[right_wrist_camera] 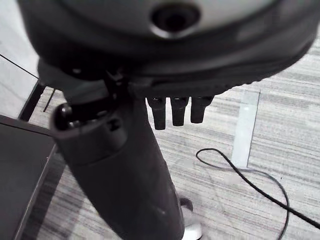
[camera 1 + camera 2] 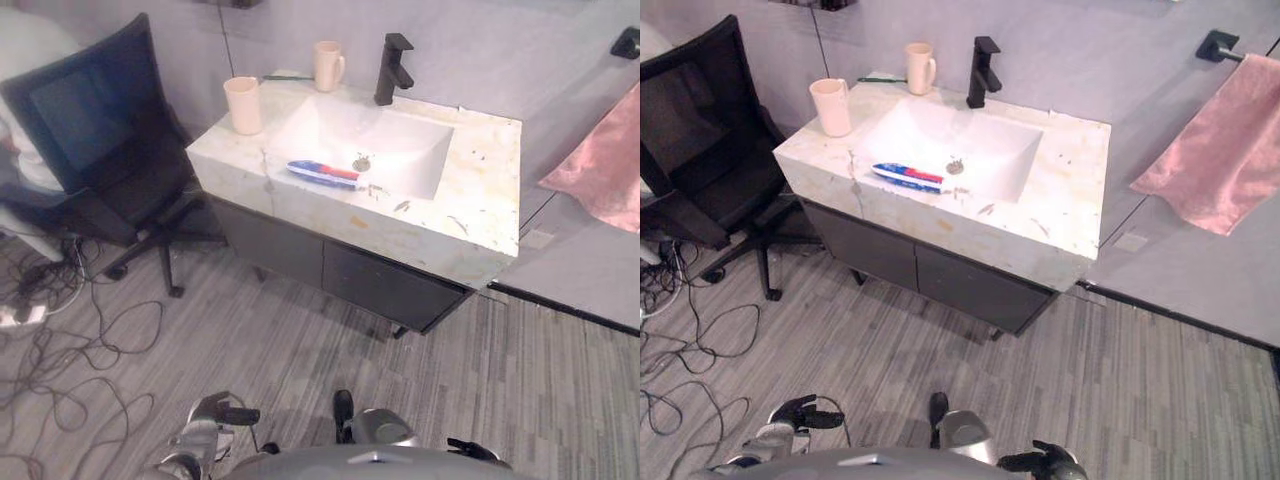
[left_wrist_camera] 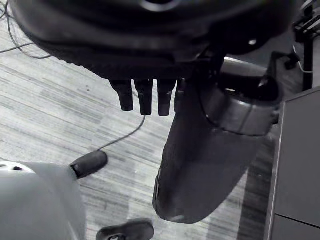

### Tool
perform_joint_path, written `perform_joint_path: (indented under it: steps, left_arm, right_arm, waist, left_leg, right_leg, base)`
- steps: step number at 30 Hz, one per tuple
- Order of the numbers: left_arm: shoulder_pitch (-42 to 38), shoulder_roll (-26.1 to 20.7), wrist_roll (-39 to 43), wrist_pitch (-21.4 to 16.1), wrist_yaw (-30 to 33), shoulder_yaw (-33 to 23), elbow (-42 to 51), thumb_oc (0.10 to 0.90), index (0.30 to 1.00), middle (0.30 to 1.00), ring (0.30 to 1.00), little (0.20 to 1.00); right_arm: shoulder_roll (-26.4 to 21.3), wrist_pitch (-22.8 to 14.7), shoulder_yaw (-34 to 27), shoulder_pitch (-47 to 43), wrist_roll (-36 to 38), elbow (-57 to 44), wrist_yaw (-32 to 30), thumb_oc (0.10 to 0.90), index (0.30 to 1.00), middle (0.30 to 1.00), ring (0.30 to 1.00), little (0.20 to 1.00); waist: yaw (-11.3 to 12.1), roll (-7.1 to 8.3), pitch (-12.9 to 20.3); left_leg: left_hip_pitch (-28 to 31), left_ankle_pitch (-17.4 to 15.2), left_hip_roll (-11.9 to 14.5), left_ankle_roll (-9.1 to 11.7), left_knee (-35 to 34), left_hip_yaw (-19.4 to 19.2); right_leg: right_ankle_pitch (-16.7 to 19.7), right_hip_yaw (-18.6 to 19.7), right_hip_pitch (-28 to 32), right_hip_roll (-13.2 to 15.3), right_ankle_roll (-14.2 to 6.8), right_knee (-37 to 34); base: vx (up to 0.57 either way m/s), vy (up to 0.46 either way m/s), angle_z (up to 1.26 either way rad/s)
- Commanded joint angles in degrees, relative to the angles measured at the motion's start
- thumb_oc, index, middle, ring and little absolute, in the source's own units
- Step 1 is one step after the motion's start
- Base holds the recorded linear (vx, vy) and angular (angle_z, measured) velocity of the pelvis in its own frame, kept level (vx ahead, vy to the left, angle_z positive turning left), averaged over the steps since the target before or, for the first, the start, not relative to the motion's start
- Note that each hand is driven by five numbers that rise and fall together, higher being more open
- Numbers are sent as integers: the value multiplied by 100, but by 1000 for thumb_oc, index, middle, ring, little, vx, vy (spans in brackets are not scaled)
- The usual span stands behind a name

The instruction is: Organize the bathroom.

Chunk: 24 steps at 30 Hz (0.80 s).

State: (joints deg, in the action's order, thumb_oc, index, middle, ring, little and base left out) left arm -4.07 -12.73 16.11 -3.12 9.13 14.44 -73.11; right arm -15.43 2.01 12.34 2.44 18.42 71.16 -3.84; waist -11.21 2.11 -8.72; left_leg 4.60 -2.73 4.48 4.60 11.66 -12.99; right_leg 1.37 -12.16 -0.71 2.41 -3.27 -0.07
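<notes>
Nearest the camera, low over the grey plank floor point(image 2: 300, 350), the left robot hand point(image 2: 232, 413) hangs with its fingers point(image 3: 142, 97) straight and relaxed, holding nothing. The right robot hand point(image 2: 1045, 462) hangs opposite it, also close above the floor, its fingers point(image 1: 177, 112) likewise straight and free of any object.

Beyond the open stretch of floor stands the marble-topped vanity table point(image 2: 480, 190) on a dark cabinet point(image 2: 340, 265), with a white sink point(image 2: 410, 165) sunk into its top. A red, white and blue toothpaste tube point(image 2: 325, 173) lies on the table's front rim, just in front of the sink. A pale cup point(image 2: 244, 105) stands upright on the table's left edge, between the sink and the left side. A second cup, a handled mug point(image 2: 328, 66), stands upright just left of the faucet, with a green toothbrush point(image 2: 883, 79) lying flat beside it along the back edge. The black faucet point(image 2: 392, 68) rises at the middle of the far edge, its spout over the sink.

To the left of the table sits a black office chair point(image 2: 95, 130) above a tangle of cables point(image 2: 60, 330). On the wall to the right, a pink towel point(image 2: 1220, 160) hangs from a black bar point(image 2: 1220, 47).
</notes>
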Motion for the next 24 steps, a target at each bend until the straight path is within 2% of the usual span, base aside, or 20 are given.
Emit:
perform_joint_path:
  steps: [1, 3, 4, 5, 6, 7, 8, 9, 10, 13, 16, 20, 24]
  left_arm:
    - [-257, -83, 117, -326, 67, -156, 281, 800, 900, 900, 900, 900]
    - [-245, -86, 182, -336, 87, -154, 291, 800, 900, 900, 900, 900]
    - [-234, -81, 259, -361, 122, -147, 297, 800, 900, 900, 900, 900]
    - [-223, -94, 277, -425, 140, -163, 278, 800, 900, 900, 900, 900]
    - [-230, -99, 285, -434, 148, -163, 271, 800, 900, 900, 900, 900]
    - [-248, -114, 301, -460, 154, -156, 249, 800, 900, 900, 900, 900]
    - [-252, -118, 291, -466, 147, -154, 243, 800, 900, 900, 900, 900]
    - [-262, -156, 231, -489, 133, -151, 224, 800, 900, 900, 900, 900]
    - [-263, -183, 156, -503, 107, -158, 164, 800, 900, 900, 900, 900]
    - [-252, -202, 116, -534, 71, -214, 78, 800, 900, 900, 900, 900]
    - [-285, -235, 114, -490, -30, -229, 5, 800, 900, 900, 900, 900]
    - [-291, -227, 292, -549, 123, -187, 14, 800, 900, 900, 900, 900]
    - [-321, -246, 376, -602, 271, -185, 29, 800, 900, 900, 900, 900]
  right_arm:
    - [-309, -185, 145, -387, -124, -166, -60, 800, 900, 900, 900, 900]
    - [-316, -219, 167, -456, -209, -135, -12, 800, 900, 900, 900, 900]
    - [-302, -241, 189, -520, -299, -100, 16, 800, 900, 900, 900, 900]
    - [-274, -263, 253, -599, -332, -41, 36, 800, 900, 900, 900, 900]
    - [-267, -261, 275, -616, -329, -38, 34, 800, 900, 900, 900, 900]
    - [-255, -244, 332, -640, -301, -33, 19, 800, 900, 900, 900, 900]
    - [-252, -230, 344, -643, -283, -32, 14, 800, 900, 900, 900, 900]
    - [-261, -210, 360, -629, -200, -19, 18, 800, 900, 900, 900, 900]
    - [-284, -180, 358, -596, -195, -16, 31, 800, 900, 900, 900, 900]
    - [-292, -206, 299, -553, -196, 44, 27, 800, 900, 900, 900, 900]
    - [-240, -212, 229, -527, -128, 138, -74, 800, 900, 900, 900, 900]
    - [-105, -195, 52, -428, -293, 122, -129, 800, 900, 900, 900, 900]
    - [-49, -267, 94, -464, -430, 37, -94, 800, 900, 900, 900, 900]
  waist:
    - [197, -4, -328]
    - [267, 42, -338]
    - [328, 60, -361]
    - [415, 52, -400]
    - [429, 59, -391]
    - [482, 63, -420]
    - [493, 64, -428]
    - [547, 23, -456]
    - [601, 25, -517]
    - [610, 42, -545]
    - [570, -6, -459]
    - [512, -50, -265]
    - [496, -148, -225]
  left_leg:
    - [-557, -12, -542, -200, 1556, 251]
    - [-660, -84, -517, -326, 1366, 328]
    - [-634, -106, -448, -408, 1031, 394]
    - [-588, 2, -279, -433, 152, 549]
    - [-619, 51, -237, -421, -48, 600]
    - [-647, 211, -75, -356, -500, 731]
    - [-649, 251, -40, -339, -570, 756]
    - [-715, 648, 251, -168, -1100, 894]
    - [-826, 855, 504, -61, -1368, 995]
    - [-905, 801, 610, -51, -1232, 928]
    - [-783, 687, 542, -55, -1110, 756]
    - [-529, 374, 150, -262, -1120, 486]
    - [-347, 282, 81, -378, -1223, 320]
  right_leg:
    - [167, 350, -204, -97, 24, 178]
    - [108, 480, -159, -69, 17, 213]
    - [61, 592, -97, -84, 8, 228]
    - [-16, 774, 36, -160, -22, 211]
    - [-26, 815, 45, -165, -30, 194]
    - [-77, 909, 131, -187, -50, 147]
    - [-88, 925, 150, -191, -53, 137]
    - [-158, 1011, 267, -235, -71, 91]
    - [-259, 1127, 425, -195, -106, 90]
    - [-381, 1156, 531, -63, -146, 151]
    - [-395, 1093, 517, 159, -296, 224]
    - [-339, 1091, 329, 563, -629, 492]
    - [-317, 934, -102, 677, -639, 1135]
  base:
    - [203, 86, -56]
    - [142, 130, -99]
    - [231, 228, -111]
    - [215, 218, -77]
    - [247, 228, -64]
    - [148, 124, -50]
    - [245, 191, -49]
    - [316, 245, -34]
    - [300, 237, -21]
    - [210, 247, -26]
    - [213, 335, -56]
    - [229, 384, -38]
    - [97, 210, -66]
